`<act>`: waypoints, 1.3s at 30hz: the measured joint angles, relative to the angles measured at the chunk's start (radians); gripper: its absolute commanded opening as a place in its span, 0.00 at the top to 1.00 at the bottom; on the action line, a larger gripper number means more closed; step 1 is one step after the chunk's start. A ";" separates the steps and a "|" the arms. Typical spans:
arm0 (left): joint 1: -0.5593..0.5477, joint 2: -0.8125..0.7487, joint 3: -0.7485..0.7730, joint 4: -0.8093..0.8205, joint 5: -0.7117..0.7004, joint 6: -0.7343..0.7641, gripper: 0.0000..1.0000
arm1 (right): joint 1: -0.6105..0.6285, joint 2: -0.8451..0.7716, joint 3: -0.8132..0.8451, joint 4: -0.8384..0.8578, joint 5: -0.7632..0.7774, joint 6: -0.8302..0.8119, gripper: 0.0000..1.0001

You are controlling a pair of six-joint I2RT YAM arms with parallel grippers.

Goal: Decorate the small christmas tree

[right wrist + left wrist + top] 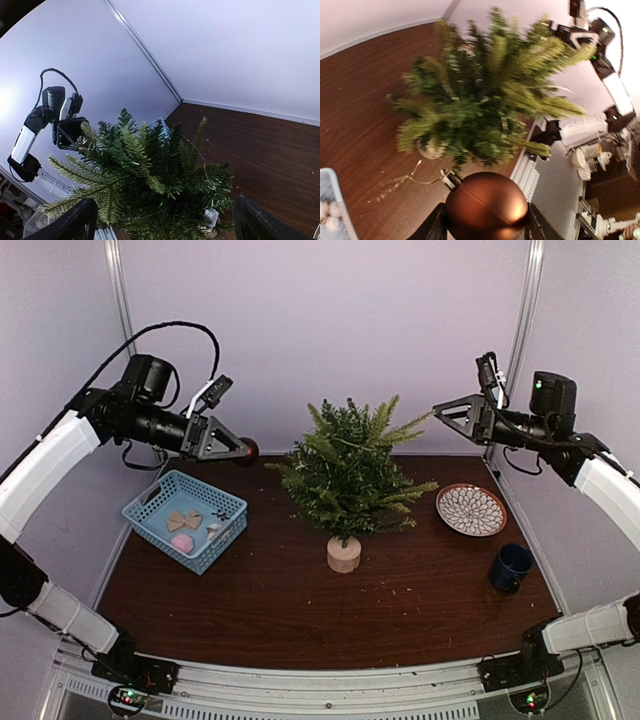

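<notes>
- The left gripper (pixel 237 449) is clamped on a shiny copper bauble (pixel 486 206). One dark finger (pixel 431 226) sits on each side of the ball, which sticks out past the tips.
- From those fingers the small christmas tree (pixel 350 472) lies straight ahead and a little lower. The gripper is tilted somewhat downward and points at the upper branches from the tree's left side, near them but not touching.
- The tree stands upright, so its long axis is vertical. Its pale wooden base (pixel 344 554) rests near the middle of the table (pixel 270 615).
- The right gripper (pixel 440 413) is spread wide with nothing between its fingers (pixel 75 220). It hangs at about the same height on the tree's other side, also aimed at the crown.
- Both arms are about equally near the tree, but only the left is loaded, so the hanging looks like its job: a short reach forward onto a branch tip.
- Around the tree there is a blue basket (pixel 148 498) of more ornaments on the left. A patterned plate (pixel 471 530) and a dark mug (pixel 511 567) are on the right.
- All three stand well apart from the branches, and both flanks look open for the approach.
</notes>
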 measured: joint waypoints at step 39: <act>-0.466 0.055 0.146 0.148 0.243 -0.017 0.61 | 0.781 0.111 0.423 -0.510 0.349 -0.599 0.57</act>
